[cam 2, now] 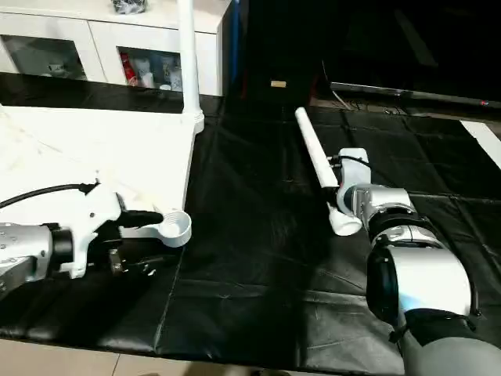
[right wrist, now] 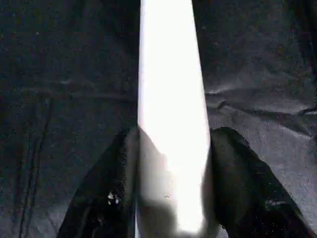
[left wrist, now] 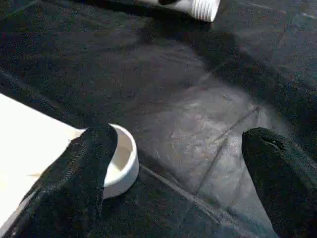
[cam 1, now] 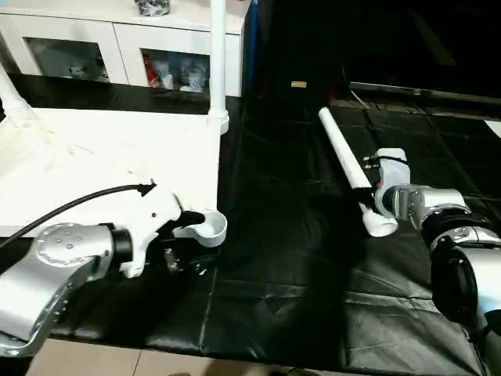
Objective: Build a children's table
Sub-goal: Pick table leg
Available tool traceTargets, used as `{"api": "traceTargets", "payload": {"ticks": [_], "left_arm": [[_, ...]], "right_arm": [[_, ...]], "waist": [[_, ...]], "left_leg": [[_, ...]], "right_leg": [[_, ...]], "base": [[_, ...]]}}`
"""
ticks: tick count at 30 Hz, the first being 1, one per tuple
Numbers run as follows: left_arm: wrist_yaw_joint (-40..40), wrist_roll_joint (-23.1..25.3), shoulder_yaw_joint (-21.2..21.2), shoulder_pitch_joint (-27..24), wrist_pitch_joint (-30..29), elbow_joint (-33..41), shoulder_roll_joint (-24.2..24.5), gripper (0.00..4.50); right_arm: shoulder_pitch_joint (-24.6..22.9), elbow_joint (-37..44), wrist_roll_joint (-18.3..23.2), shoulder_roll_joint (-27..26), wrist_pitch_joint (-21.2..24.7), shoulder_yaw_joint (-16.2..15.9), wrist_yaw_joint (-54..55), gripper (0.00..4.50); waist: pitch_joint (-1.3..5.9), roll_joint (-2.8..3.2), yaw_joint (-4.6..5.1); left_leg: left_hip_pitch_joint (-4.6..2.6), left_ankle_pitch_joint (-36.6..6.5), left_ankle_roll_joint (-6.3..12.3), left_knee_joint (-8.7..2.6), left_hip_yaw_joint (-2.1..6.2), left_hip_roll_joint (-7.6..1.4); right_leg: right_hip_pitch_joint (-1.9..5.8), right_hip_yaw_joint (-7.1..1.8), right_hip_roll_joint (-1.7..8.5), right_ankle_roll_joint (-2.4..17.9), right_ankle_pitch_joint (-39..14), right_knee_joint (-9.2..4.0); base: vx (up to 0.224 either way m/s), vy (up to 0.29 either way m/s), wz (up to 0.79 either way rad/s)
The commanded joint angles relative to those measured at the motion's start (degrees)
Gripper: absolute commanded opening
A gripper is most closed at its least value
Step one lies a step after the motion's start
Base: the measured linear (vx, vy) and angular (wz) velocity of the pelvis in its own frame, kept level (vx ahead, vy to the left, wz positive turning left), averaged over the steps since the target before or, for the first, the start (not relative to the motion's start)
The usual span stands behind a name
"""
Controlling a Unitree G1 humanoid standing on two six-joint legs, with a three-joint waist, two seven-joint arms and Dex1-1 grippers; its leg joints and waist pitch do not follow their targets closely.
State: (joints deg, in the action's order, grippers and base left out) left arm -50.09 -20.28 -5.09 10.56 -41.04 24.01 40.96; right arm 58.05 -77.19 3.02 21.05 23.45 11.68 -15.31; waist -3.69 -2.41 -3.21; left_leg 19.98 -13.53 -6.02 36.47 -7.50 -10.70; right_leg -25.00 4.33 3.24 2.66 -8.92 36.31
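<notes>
My right tool (right wrist: 171, 198) clamps the leg (cam 1: 348, 168); left tool (left wrist: 183, 178) gapes wide beside the socket (cam 1: 205, 225). I judge the leg's long overhang may swing off-line.

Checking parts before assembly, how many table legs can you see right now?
3: one leg in the right gripper, one upright in the far corner socket, one at the far left; others may be hidden.
</notes>
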Motion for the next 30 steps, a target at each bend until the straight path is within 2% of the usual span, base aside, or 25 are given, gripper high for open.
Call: {"api": "traceTargets", "payload": {"ticks": [1,3,4,5,7,10,14,16,17,19,20,21,22,23,24,26,27,29,30], "left_arm": [[0.8,0.4,-0.5,0.5,0.4,0.3,-0.4,4.5],[2.0,0.9,-0.4,0.5,0.8,0.0,-1.3,4.5],[3.6,1.2,0.0,1.3,1.1,-0.9,-2.6,4.5],[3.6,1.2,0.0,1.3,1.1,-0.9,-2.6,4.5],[7.8,2.3,0.7,4.0,2.1,-4.1,-6.1,4.5],[10.4,2.4,1.4,6.2,2.2,-6.6,-8.8,4.5],[13.3,1.8,2.5,10.2,3.0,-10.3,-13.0,4.5],[14.9,1.1,2.9,13.6,3.0,-12.8,-15.8,4.5],[16.1,0.6,3.4,15.8,3.0,-14.7,-17.6,4.5],[17.3,-0.2,4.2,18.0,2.7,-16.7,-19.6,4.5],[17.3,-0.2,4.2,18.0,2.7,-16.7,-19.6,4.5],[18.4,-1.4,5.4,20.1,2.1,-18.5,-21.6,4.5],[18.4,-1.4,5.4,20.1,2.1,-18.5,-21.6,4.5],[19.7,-4.8,7.8,23.4,0.5,-20.5,-24.9,4.5],[20.3,-7.5,9.5,25.9,-0.7,-21.8,-27.0,4.5],[20.6,-10.9,11.4,28.9,-2.1,-23.1,-29.4,4.5],[20.8,-11.7,11.8,29.5,-2.4,-23.4,-29.8,4.5],[21.2,-13.4,13.2,30.9,-3.3,-24.3,-31.1,4.5],[21.9,-16.8,15.5,33.1,-5.1,-25.7,-33.0,4.5]], "right_arm": [[-0.4,0.0,1.7,0.0,-1.7,1.6,0.0,1.85],[0.1,0.5,3.2,-0.4,-3.5,3.3,-0.5,1.84],[0.8,1.0,5.1,-0.8,-4.3,5.1,-2.0,1.84],[0.8,1.0,5.1,-0.8,-4.3,5.1,-2.0,1.84],[2.2,2.9,10.1,-2.0,-5.8,9.3,-6.6,1.84],[2.3,4.9,12.4,-2.6,-7.5,10.8,-10.6,1.84],[2.1,9.5,17.5,-3.7,-2.8,13.6,-16.5,1.84],[-0.2,17.0,21.6,-5.6,-0.7,14.2,-21.6,1.84],[-2.4,23.4,24.7,-7.2,1.9,14.1,-23.7,1.84],[-5.0,30.1,27.5,-8.7,4.7,13.6,-25.2,1.84],[-5.0,30.1,27.5,-8.7,4.7,13.6,-25.2,1.84],[-7.6,36.1,29.7,-10.1,6.6,12.5,-26.4,1.84],[-7.6,36.1,29.7,-10.1,6.6,12.5,-26.4,1.84],[-11.9,45.3,33.4,-11.9,10.2,10.4,-28.3,1.84],[-15.1,51.7,36.3,-13.1,12.7,8.9,-29.6,1.84],[-18.5,58.0,39.5,-14.2,15.5,7.2,-31.0,1.84],[-19.1,59.0,40.0,-14.4,15.8,6.8,-31.1,1.84],[-20.6,61.8,41.2,-15.0,17.2,6.4,-31.3,1.83],[-22.8,65.9,43.1,-15.8,19.6,5.8,-31.9,1.83]], "waist": [[4.04,0.55,-0.05],[4.1,0.38,-0.08],[4.09,0.22,-0.04],[4.12,0.29,-0.05],[4.12,0.28,-0.09],[4.27,0.34,-0.16],[4.51,0.33,-0.38],[4.5,0.23,-0.49],[4.57,0.26,-0.5],[4.7,0.1,-0.72],[4.57,0.04,-0.82],[4.74,0.11,-1.12],[4.82,0.11,-1.08],[4.69,0.03,-1.03],[4.69,-0.07,-1.74],[4.67,-0.71,-1.96],[4.69,-0.65,-2.08],[4.47,-0.62,-2.14],[4.31,-0.73,-2.3]], "left_leg": [[1.09,-6.5,0.31,-4.33,-0.9,-1.01],[1.0,-6.1,0.56,-4.3,-1.17,-1.15],[1.03,-5.9,0.64,-4.29,-1.35,-1.19],[0.96,-6.1,0.72,-4.28,-1.42,-1.18],[0.94,-6.1,1.22,-4.25,-1.49,-1.17],[0.97,-5.4,2.11,-4.16,-1.47,-1.28],[0.98,-3.1,3.08,-4.01,-1.49,-1.25],[1.09,-2.6,3.94,-4.05,-1.48,-1.25],[0.98,-2.4,3.97,-4.07,-1.39,-1.35],[0.91,-0.8,4.27,-4.15,-1.3,-1.42],[0.93,-0.4,4.25,-4.19,-1.36,-1.25],[0.74,0.4,4.09,-4.1,-1.43,-1.35],[0.77,0.6,4.04,-4.17,-1.27,-1.45],[0.85,0.3,4.07,-4.25,-1.39,-1.31],[0.63,0.5,4.01,-4.09,-1.55,-1.13],[0.85,0.7,4.19,-4.4,-1.35,-1.33],[0.84,0.5,3.84,-4.39,-1.33,-1.3],[0.73,-0.5,3.0,-4.36,-1.5,-1.23],[0.88,-0.9,2.77,-4.37,-1.6,-1.0]], "right_leg": [[4.42,-2.54,3.77,11.2,-15.5,-3.7],[4.35,-2.55,3.8,11.0,-15.3,-3.69],[4.31,-2.54,3.74,10.9,-15.3,-3.69],[4.32,-2.57,3.69,10.8,-15.3,-3.66],[4.26,-2.58,3.66,10.8,-15.3,-3.76],[4.47,-2.61,3.84,11.1,-14.5,-3.81],[4.57,-2.61,3.72,11.8,-12.1,-3.61],[4.74,-2.57,3.7,11.6,-11.8,-3.75],[4.71,-2.54,3.75,11.8,-11.6,-3.63],[4.83,-2.6,3.83,11.2,-10.5,-3.65],[4.83,-2.61,3.74,11.1,-10.5,-3.8],[4.82,-2.68,3.83,10.8,-9.9,-3.79],[4.81,-2.61,3.9,11.1,-9.8,-3.62],[4.8,-2.59,3.75,11.0,-10.3,-3.85],[4.96,-2.74,3.8,9.7,-10.8,-4.2],[4.94,-2.53,3.88,9.1,-12.3,-4.41],[5.0,-2.48,3.99,8.9,-13.2,-4.34],[4.65,-2.61,3.99,8.3,-15.8,-4.74],[4.7,-2.61,3.88,6.9,-17.8,-5.11]], "base": [[0.0,0.0,0.0],[0.0,0.0,0.0],[0.0,0.0,0.0],[0.0,0.0,0.0],[0.0,0.0,0.0],[0.0,0.0,0.0],[0.0,0.0,0.0],[0.0,0.0,0.0],[0.0,0.0,0.0],[0.0,0.0,0.0],[0.0,0.0,0.0],[0.0,0.0,0.0],[0.0,0.0,0.0],[0.0,0.0,0.0],[0.0,0.0,0.0],[0.0,0.0,0.0],[0.0,0.0,0.0],[0.0,0.0,0.0],[0.0,0.0,0.0]]}}
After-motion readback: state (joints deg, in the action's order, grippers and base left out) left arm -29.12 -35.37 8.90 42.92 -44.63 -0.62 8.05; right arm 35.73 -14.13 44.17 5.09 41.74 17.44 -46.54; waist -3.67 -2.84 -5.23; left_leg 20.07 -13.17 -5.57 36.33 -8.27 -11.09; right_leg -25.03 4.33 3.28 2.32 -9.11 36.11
